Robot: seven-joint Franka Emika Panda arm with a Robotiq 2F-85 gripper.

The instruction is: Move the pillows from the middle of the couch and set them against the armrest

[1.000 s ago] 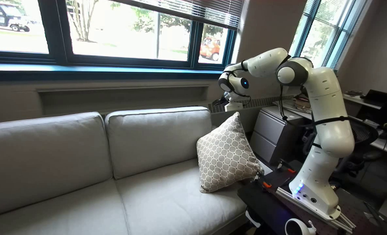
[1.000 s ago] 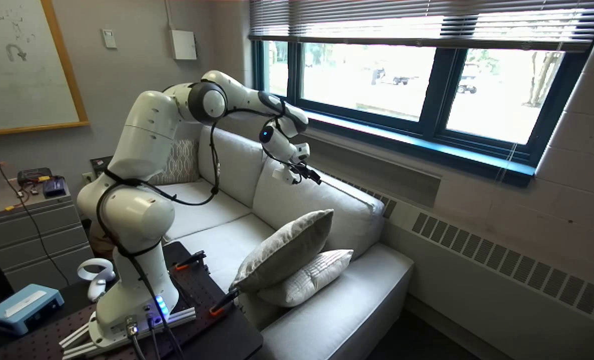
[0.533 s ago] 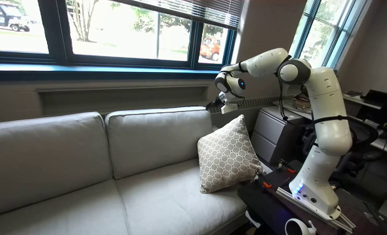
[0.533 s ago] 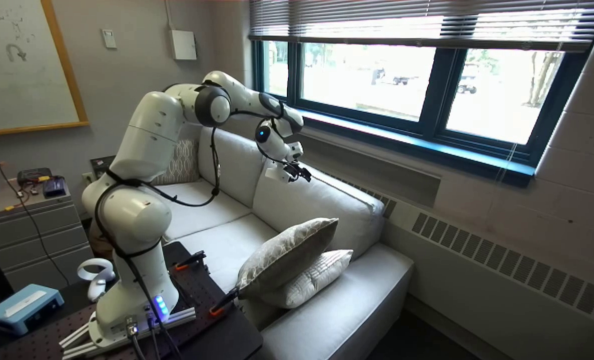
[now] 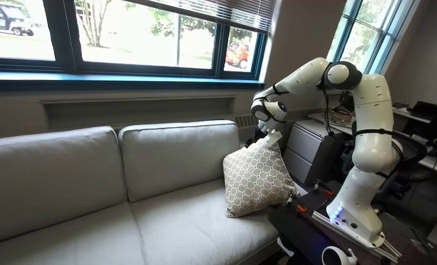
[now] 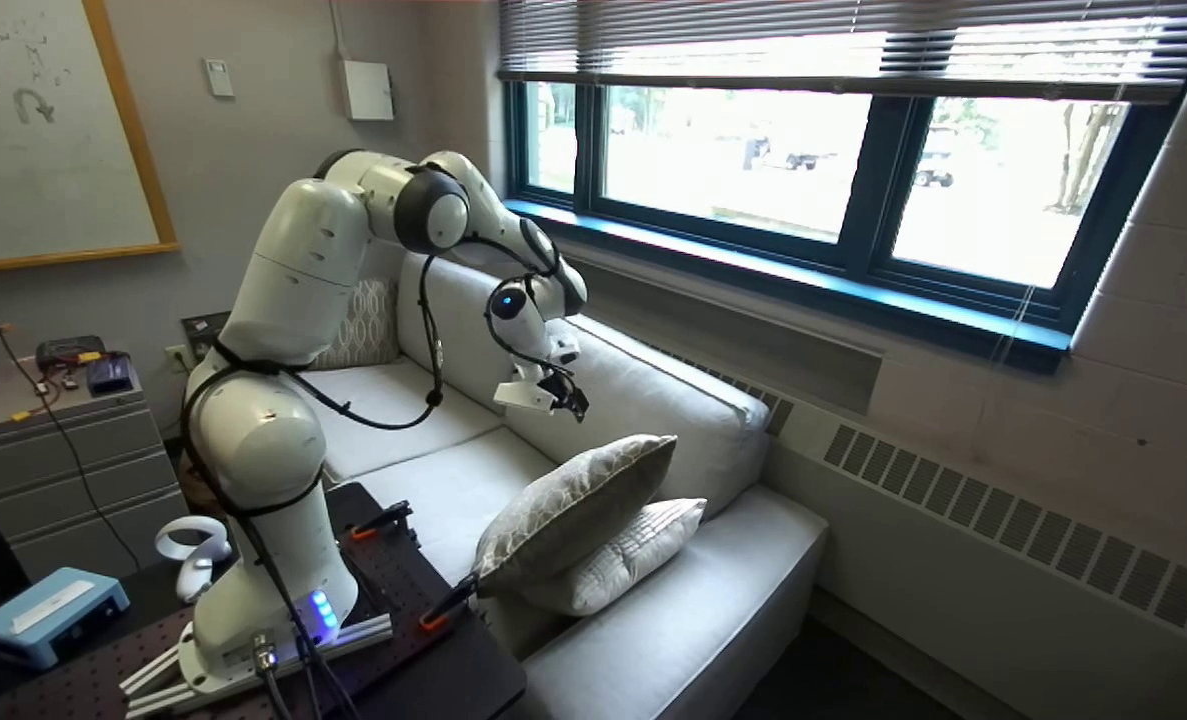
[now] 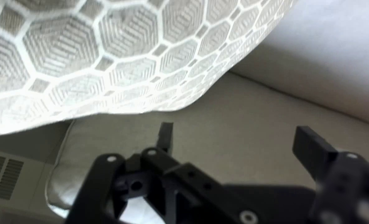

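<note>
Wrist view: our tool point(image 7: 235, 137) stands parted and unladen, the patterned pillow point(image 7: 125, 46) near and below it, the couch's back cushion and seat point(image 6: 698, 615) beyond. We judge this final settling; next likely calls for a gentle nudge.
</note>
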